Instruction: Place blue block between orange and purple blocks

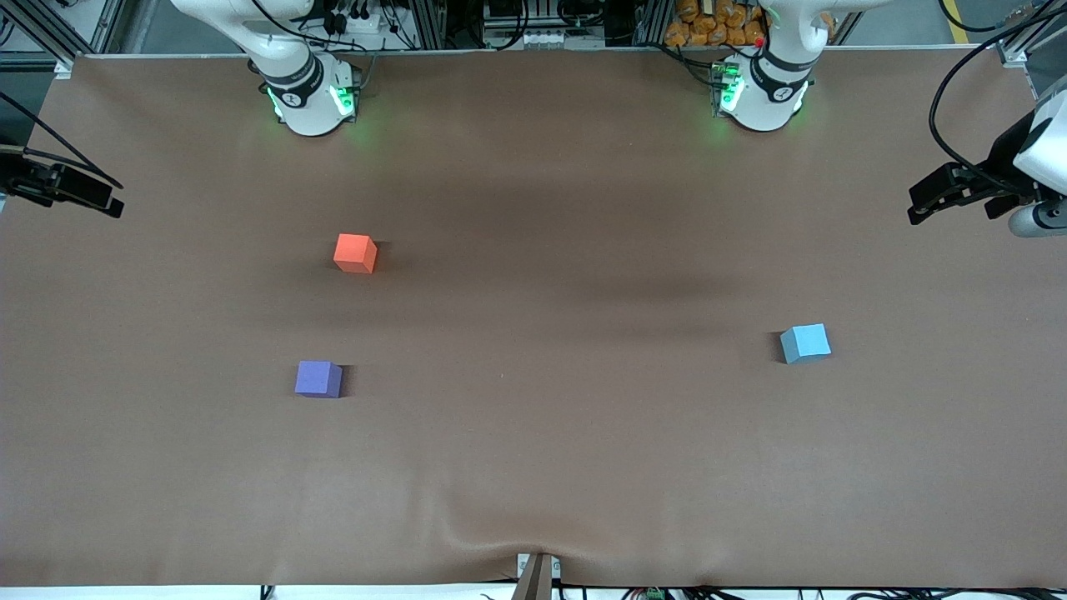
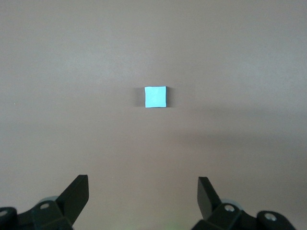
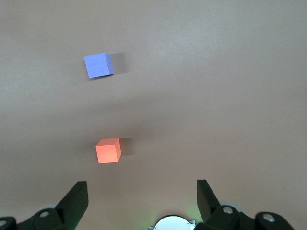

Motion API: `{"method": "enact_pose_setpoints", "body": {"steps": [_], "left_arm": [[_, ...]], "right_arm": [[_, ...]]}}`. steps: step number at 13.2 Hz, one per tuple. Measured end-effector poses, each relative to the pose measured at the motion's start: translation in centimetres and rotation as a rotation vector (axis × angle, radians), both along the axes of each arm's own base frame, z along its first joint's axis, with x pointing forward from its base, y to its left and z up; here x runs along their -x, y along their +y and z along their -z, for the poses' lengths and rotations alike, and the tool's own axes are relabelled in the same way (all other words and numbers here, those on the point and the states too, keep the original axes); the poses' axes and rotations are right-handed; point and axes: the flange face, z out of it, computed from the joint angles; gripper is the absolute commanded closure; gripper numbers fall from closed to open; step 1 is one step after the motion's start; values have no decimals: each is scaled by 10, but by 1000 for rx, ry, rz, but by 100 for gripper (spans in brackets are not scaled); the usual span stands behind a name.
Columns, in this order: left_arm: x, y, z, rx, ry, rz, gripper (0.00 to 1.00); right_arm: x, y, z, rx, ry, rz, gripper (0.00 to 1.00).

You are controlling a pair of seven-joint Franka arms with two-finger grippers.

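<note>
brown cloth covers the whole counter [image 1: 533, 467], and its wrinkled edge lies closest to the front camera. it carries three small cubes only, spread well apart.

both arms are raised high at the two ends of the counter, probably so that each wrist camera can look down on its own part. the left gripper [image 2: 143, 191] hangs over the left arm's end, its two fingers spread wide and holding nothing; the blue block [image 1: 805, 343] sits on the cloth straight under its view, so a descent onto it seems the natural first move. the right gripper [image 3: 142, 192] is over the right arm's end, also spread and empty, and this arm appears to wait.

the orange block [image 1: 355, 252] and the purple block [image 1: 318, 379] stand toward the right arm's end, the purple one nearer to the front camera. the bare cloth between them looks wide enough for one more cube.

the task seems not started, since the blue block rests well apart from the other two, untouched. the carry across the counter will be long.
</note>
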Motion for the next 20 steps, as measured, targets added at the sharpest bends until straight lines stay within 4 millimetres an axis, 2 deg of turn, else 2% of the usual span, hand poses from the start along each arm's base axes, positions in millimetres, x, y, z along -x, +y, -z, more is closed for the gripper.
{"method": "enact_pose_setpoints", "body": {"steps": [4, 9, 20], "left_arm": [[0, 1, 1, 0, 2, -1, 0], [-1, 16, 1, 0, 2, -28, 0], [-2, 16, 2, 0, 5, -27, 0]], "right_arm": [[0, 0, 0, 0, 0, 0, 0], [0, 0, 0, -1, 2, 0, 0], [0, 0, 0, -1, 3, 0, 0]]}}
